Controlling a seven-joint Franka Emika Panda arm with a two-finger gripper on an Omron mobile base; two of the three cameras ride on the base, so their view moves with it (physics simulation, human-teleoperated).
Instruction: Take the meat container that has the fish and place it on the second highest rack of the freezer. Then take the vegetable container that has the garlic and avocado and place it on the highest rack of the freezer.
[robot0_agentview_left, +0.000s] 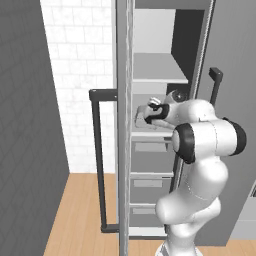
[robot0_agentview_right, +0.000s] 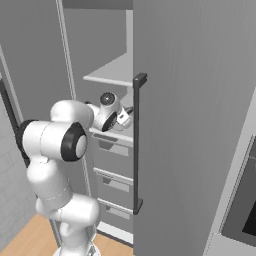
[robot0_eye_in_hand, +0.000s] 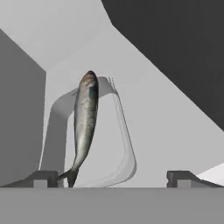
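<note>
Open end effector (robot0_eye_in_hand: 113, 178) fingertips flank the fish (robot0_eye_in_hand: 85, 124) in its meat container (robot0_eye_in_hand: 124, 144) on the second highest rack (robot0_eye_in_hand: 175, 135).

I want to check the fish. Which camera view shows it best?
The hand view: the fish lies whole in its clear container, between the open gripper's fingertips. In the left base view the arm hides most of the container; in the right base view I cannot make the fish out.

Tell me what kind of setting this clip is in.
A rendered home kitchen, most likely. The arm reaches into an open freezer with shelves above grey drawers; a fish lies in a clear container on the shelf, in front of the open gripper. White tiled wall, wooden floor.
</note>
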